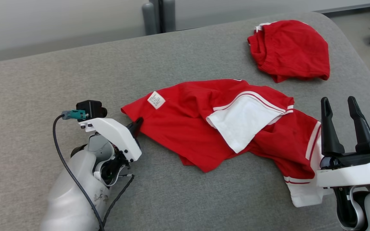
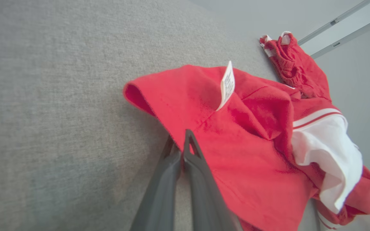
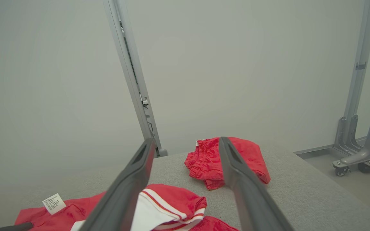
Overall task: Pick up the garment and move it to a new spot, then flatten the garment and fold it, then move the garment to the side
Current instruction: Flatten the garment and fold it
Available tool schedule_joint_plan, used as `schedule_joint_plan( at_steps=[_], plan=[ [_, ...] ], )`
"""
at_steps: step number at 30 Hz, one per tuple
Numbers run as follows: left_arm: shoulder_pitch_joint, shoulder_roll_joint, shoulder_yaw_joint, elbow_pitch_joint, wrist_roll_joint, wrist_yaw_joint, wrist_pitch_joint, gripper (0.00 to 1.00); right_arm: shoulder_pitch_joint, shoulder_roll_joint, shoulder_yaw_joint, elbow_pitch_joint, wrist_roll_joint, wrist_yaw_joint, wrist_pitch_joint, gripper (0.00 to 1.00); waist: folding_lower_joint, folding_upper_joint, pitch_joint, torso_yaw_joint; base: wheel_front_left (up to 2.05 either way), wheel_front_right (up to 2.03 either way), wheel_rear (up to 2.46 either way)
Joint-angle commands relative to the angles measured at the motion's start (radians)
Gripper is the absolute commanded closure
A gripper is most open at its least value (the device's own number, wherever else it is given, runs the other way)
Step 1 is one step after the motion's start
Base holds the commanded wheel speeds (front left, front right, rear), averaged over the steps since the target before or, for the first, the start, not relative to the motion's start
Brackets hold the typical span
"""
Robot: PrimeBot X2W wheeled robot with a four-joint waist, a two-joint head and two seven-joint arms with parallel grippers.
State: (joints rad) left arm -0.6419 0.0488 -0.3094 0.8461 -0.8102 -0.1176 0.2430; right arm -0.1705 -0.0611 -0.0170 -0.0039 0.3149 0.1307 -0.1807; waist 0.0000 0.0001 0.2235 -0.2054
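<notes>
As left end effector (image 2: pixel 181 142) pinches garment (image 1: pixel 178 128) edge — clear at wrist, half-hidden from head — right end effector (image 1: pixel 338 100) gapes empty

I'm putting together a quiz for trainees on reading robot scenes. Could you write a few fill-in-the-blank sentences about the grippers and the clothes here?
The left gripper is ___ on the edge of the shirt.
The right gripper stands ___ with nothing between its fingers.
The shirt's white label lies nearest the ___ gripper.
The shorts, lying apart from the shirt, are ___ in colour.
Missing words: shut; open; left; red.
</notes>
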Motion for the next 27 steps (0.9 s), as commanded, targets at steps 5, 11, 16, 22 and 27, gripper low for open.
schedule_joint_plan(
  at_steps=[5,11,16,22,27],
  plan=[
    [0.033,0.005,-0.057,-0.089,-0.033,-0.012,-0.032,1.00,0.013,-0.015,-0.009,0.001,-0.004,0.000,0.013,0.00,0.0000,-0.0001,-0.044,0.075,0.00,0.00,0.00],
    [0.119,0.044,-0.074,-0.203,-0.040,-0.013,-0.047,1.00,0.026,-0.028,-0.018,-0.007,-0.003,0.000,0.034,0.00,0.0000,-0.0001,-0.076,0.160,0.00,0.00,0.00],
    [0.235,0.111,-0.058,-0.339,-0.064,-0.009,-0.027,1.00,0.041,-0.032,-0.027,-0.015,-0.006,0.000,0.049,0.00,0.0000,-0.0001,-0.096,0.217,0.00,0.00,0.00],
    [0.352,0.183,-0.020,-0.451,-0.085,0.038,-0.009,1.00,0.054,-0.035,-0.026,-0.017,-0.005,0.000,0.066,0.00,0.0000,-0.0001,-0.108,0.246,0.00,0.00,0.00],
    [0.439,0.244,0.006,-0.509,-0.102,0.070,0.020,1.00,0.055,-0.039,-0.023,-0.016,-0.002,0.000,0.076,0.00,0.0000,-0.0001,-0.113,0.250,0.00,0.00,0.00]
  ],
)
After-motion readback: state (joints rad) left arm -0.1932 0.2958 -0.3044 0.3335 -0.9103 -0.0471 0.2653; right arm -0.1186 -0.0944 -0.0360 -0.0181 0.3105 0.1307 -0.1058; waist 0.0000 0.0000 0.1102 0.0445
